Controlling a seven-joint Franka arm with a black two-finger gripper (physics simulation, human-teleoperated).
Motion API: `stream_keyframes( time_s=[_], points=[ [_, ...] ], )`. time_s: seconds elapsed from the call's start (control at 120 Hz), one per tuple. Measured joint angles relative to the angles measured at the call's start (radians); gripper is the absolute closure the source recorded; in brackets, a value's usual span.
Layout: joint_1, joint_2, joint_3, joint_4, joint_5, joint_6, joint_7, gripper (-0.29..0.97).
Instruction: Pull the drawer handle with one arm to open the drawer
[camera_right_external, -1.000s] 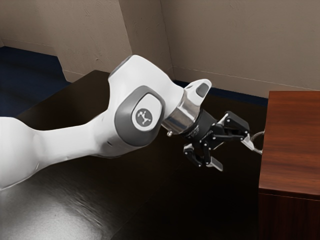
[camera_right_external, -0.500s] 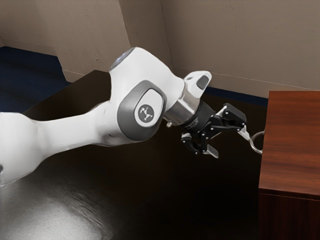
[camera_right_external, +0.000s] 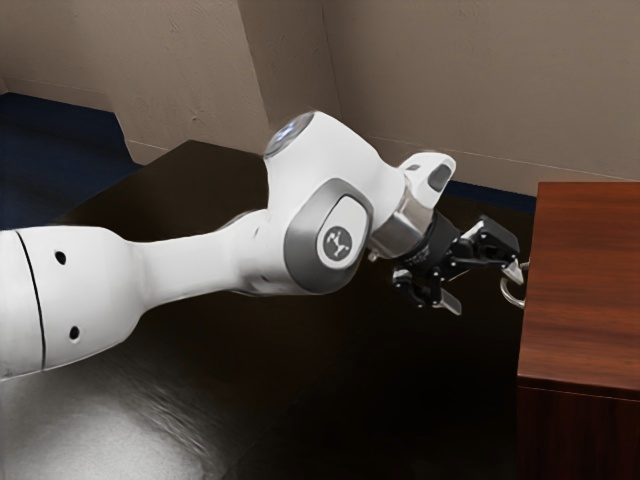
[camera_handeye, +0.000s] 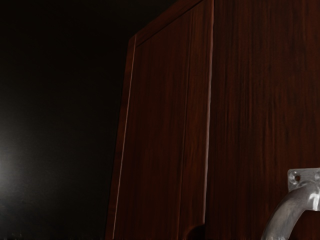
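Tool (camera_right_external: 483, 285): centre right of the exterior view, fingers spread wide, gripping nothing. I read its upper finger as just beside the handle (camera_right_external: 512, 286); I cannot tell if they touch.
Handle: metal loop at the left edge of the cabinet (camera_right_external: 580, 280), right of frame, and at the lower right of the wrist view, fixed to the wooden drawer (camera_handeye: 165, 150) front.
Surface (camera_right_external: 300, 400): dark, under the arm.
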Motion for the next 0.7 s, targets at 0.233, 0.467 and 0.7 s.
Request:
stream_keyframes(
  time_s=[0.233,0.467,0.7],
  points=[
    [-0.001,0.01,0.004,0.0,0.002,0.002,0.002,0.0],
    [-0.001,0.004,0.022,-0.008,0.009,-0.006,0.004,0.0],
    [0.004,-0.039,0.036,-0.05,0.005,-0.034,0.005,0.0]
  ],
)
